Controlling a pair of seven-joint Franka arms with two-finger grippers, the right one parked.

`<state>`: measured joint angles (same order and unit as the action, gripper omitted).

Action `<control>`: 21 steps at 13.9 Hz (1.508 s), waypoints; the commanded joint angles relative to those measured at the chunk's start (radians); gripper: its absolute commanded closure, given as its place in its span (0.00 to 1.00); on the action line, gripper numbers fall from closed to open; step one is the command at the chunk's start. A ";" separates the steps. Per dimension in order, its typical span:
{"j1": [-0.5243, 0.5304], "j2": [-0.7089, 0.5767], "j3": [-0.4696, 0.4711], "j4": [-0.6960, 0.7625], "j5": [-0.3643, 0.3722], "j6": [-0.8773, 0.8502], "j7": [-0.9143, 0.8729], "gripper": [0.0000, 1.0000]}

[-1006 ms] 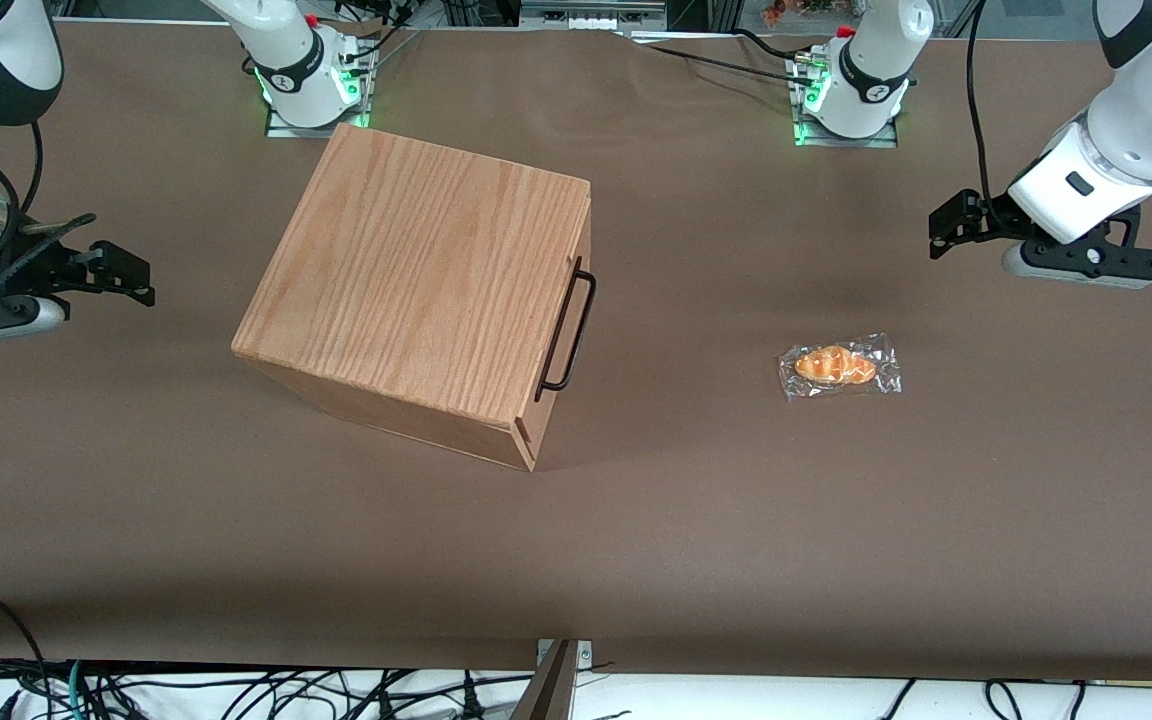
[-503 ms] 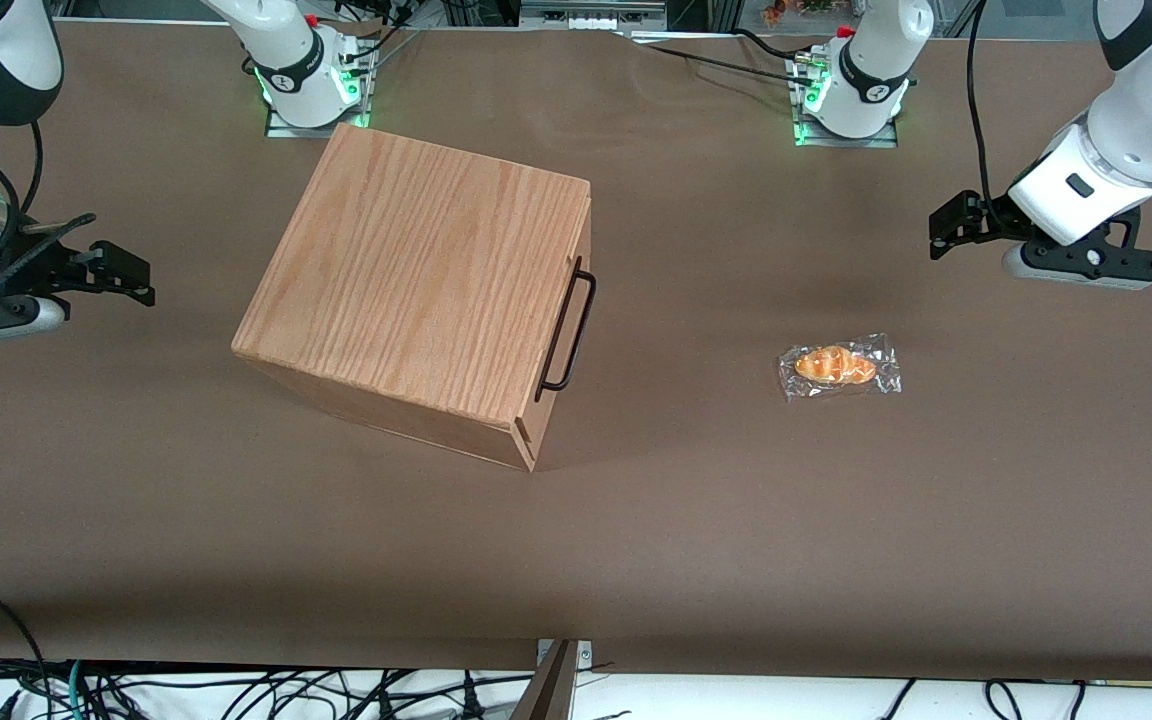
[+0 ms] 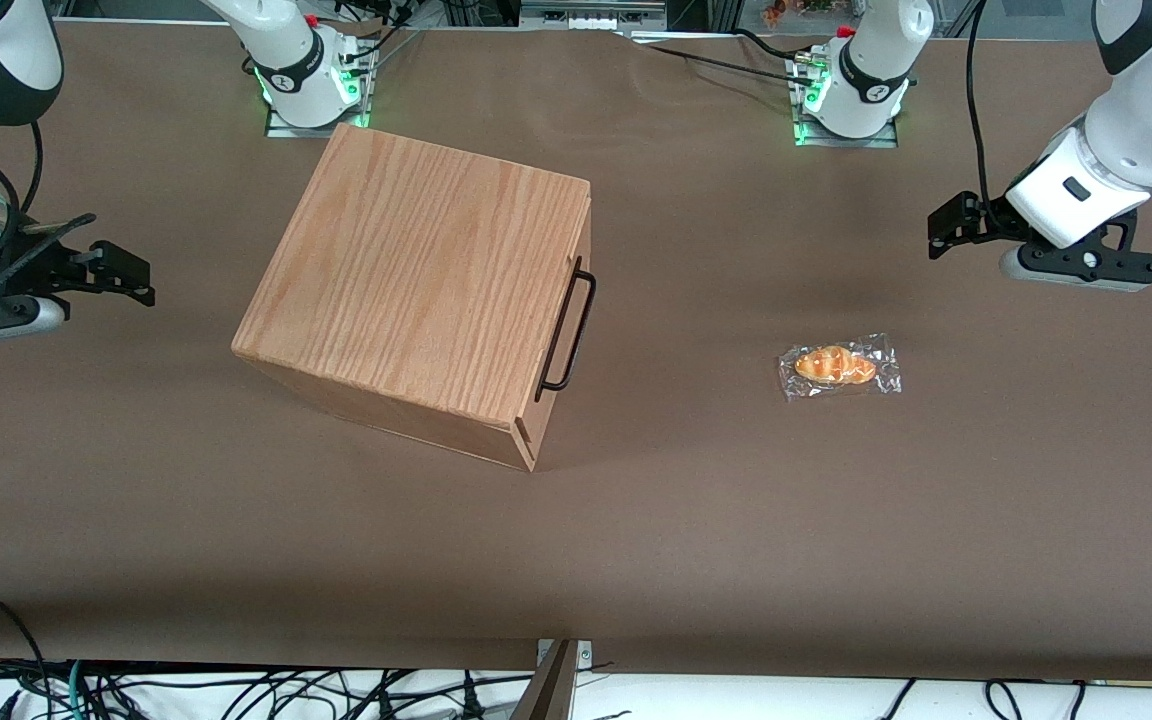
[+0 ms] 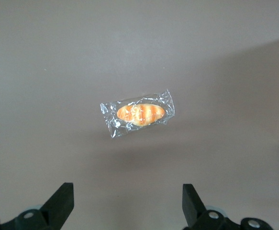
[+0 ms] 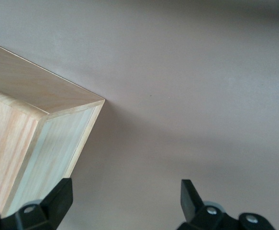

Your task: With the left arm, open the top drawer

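Brown surface (image 3: 736, 520), matte, faint creases near its edge farthest from the front camera.

One bread roll (image 3: 837, 365), orange-brown with pale stripes, sealed in a clear crinkled wrapper. It lies flat on the surface in front of the wooden cabinet (image 3: 416, 270), well apart from it, toward the working arm's end. Nothing touches it.

Black cables (image 3: 236, 690) tangle below the surface's edge, nearer the camera than the cabinet; one teal strand is among them. Small metal bracket (image 3: 561, 665) on that edge.

Left arm's hand (image 4: 127, 191) hovers above the surface near the roll, fingers spread wide.
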<state>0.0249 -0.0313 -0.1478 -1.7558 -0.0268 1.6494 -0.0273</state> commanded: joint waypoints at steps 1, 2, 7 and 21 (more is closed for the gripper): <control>0.007 0.014 -0.007 0.032 -0.010 -0.030 0.020 0.00; 0.006 0.016 -0.007 0.033 -0.010 -0.030 0.020 0.00; -0.005 0.027 -0.009 0.033 -0.022 -0.030 0.020 0.00; -0.377 0.425 -0.058 0.390 -0.140 0.015 0.004 0.00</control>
<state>-0.2990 0.2528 -0.2161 -1.5190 -0.1422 1.6690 -0.0293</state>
